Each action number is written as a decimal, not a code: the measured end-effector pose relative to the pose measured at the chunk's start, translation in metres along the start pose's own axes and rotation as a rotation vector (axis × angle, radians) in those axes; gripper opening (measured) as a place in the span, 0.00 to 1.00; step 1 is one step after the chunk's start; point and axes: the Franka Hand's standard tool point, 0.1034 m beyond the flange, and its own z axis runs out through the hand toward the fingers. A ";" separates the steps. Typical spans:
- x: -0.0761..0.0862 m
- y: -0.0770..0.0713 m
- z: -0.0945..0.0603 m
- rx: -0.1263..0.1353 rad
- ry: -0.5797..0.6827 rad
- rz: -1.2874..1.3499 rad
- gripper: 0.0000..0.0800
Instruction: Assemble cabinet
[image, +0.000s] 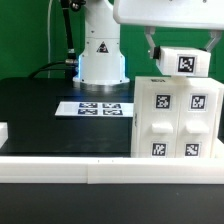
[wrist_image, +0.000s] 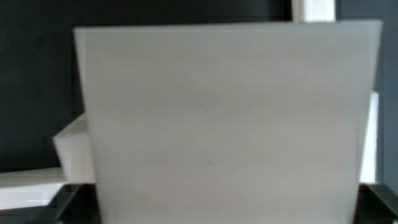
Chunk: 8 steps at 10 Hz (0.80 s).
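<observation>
Your pincer (image: 180, 50) clamped the small white tagged plastic block (image: 186, 62); the large white boxy plastic cabinet case (image: 180, 118) stood directly beneath it, contact unclear.

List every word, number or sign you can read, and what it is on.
No words or numbers are readable.
Triangular warning sign on the white robot base: symbol too small to read.
Square black-and-white marker tags, no letters: on the large white boxy cabinet case, small white block, flat marker board.
</observation>
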 end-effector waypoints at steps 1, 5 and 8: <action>-0.001 0.001 0.003 0.000 0.005 0.000 0.71; 0.004 -0.001 0.003 0.003 0.027 -0.001 0.71; 0.004 0.000 0.003 0.003 0.027 -0.001 0.71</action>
